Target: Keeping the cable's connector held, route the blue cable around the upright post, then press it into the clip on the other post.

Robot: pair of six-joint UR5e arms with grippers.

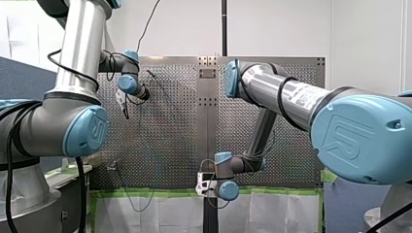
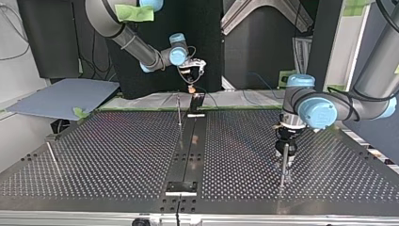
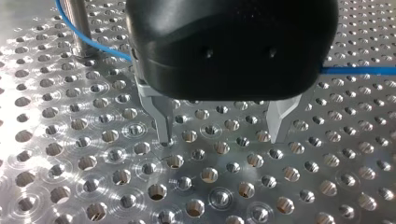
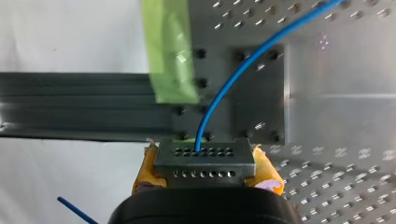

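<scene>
At the top view's left, my right gripper (image 2: 190,81) hangs above the worktop's (image 2: 117,155) far edge. Its wrist view shows the yellow pads (image 4: 145,170) clamped on the grey connector (image 4: 205,161). From the connector's holed face the blue cable (image 4: 233,79) curves away past a strip of green tape (image 4: 168,51). Near the middle stands a thin upright post (image 2: 179,110). At the right, my left gripper (image 2: 285,149) hangs low by another post (image 2: 284,167). Its metal fingers (image 3: 162,121) are spread wide, tips near the worktop. The cable runs behind them, close against a steel post (image 3: 77,28).
</scene>
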